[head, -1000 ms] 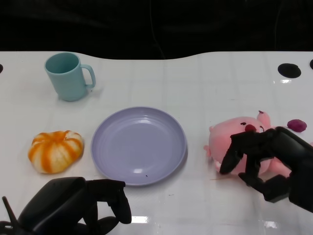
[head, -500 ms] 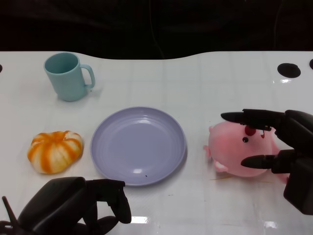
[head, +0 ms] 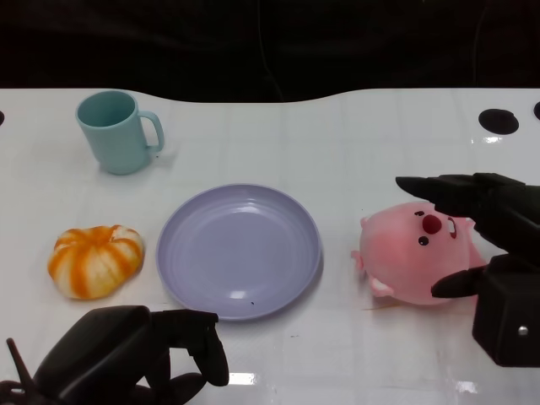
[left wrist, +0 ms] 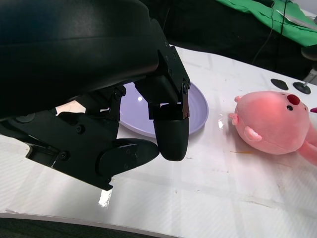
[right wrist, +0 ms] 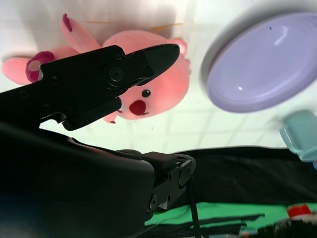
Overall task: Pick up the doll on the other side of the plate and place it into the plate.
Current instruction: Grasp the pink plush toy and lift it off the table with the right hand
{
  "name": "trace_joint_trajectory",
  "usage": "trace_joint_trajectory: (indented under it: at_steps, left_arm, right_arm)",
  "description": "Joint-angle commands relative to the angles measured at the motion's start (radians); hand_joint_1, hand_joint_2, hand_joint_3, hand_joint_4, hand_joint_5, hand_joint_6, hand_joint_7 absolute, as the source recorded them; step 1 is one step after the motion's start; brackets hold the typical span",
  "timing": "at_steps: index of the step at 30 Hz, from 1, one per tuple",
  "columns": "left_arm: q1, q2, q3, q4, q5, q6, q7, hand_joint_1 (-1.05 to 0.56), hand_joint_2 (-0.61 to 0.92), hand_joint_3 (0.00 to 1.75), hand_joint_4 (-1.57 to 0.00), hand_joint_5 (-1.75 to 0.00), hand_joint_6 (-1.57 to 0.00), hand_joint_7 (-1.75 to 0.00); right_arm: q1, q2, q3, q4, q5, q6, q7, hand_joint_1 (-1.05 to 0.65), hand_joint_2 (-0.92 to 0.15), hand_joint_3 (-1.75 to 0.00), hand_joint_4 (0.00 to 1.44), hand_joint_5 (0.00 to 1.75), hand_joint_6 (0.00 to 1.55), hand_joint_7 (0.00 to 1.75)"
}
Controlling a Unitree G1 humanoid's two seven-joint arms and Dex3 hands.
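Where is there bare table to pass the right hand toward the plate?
Bare strip between the pink plush doll and the round lilac plate, and behind the plate toward the teal mug. The plate is bare. Crowded: right hand around the doll; orange striped pumpkin left.

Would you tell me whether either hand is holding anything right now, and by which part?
Nothing is held. The right hand is spread open around the pink doll; the left hand is curled on nothing.

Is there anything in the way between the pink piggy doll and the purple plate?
No. Only bare white table lies between the pink plush doll and the round lavender plate. The teal mug and orange pumpkin toy sit beyond the plate.
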Motion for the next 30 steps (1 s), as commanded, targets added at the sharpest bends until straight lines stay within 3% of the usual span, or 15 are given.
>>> trace_joint_trajectory:
  at_steps: [1, 14, 30]
  left_arm:
    - [-0.004, 0.012, 0.003, 0.01, 0.003, -0.005, -0.004, -0.19, 0.69, 0.74, -0.72, -1.42, -0.77, -1.06]
    - [0.002, 0.013, 0.001, -0.001, 0.006, -0.003, -0.003, -0.19, 0.7, 0.73, -0.72, -1.44, -0.78, -1.06]
    - [0.01, 0.011, -0.005, -0.033, 0.01, 0.028, -0.013, -0.2, 0.71, 0.7, -0.71, -1.44, -0.76, -1.07]
  right_arm:
    - [-0.049, -0.03, 0.028, 0.01, -0.041, 0.025, 0.032, -0.72, -0.88, -0.01, 0.0, 0.12, 0.14, 0.01]
    - [-0.2, -0.004, 0.128, 0.251, -0.112, -0.001, 0.008, -0.79, -0.91, -0.01, 0.01, 0.15, 0.15, 0.01]
    - [-0.37, 0.105, 0.24, 0.629, -0.123, -0.031, -0.044, -0.81, -0.92, -0.06, 0.06, 0.19, 0.17, 0.01]
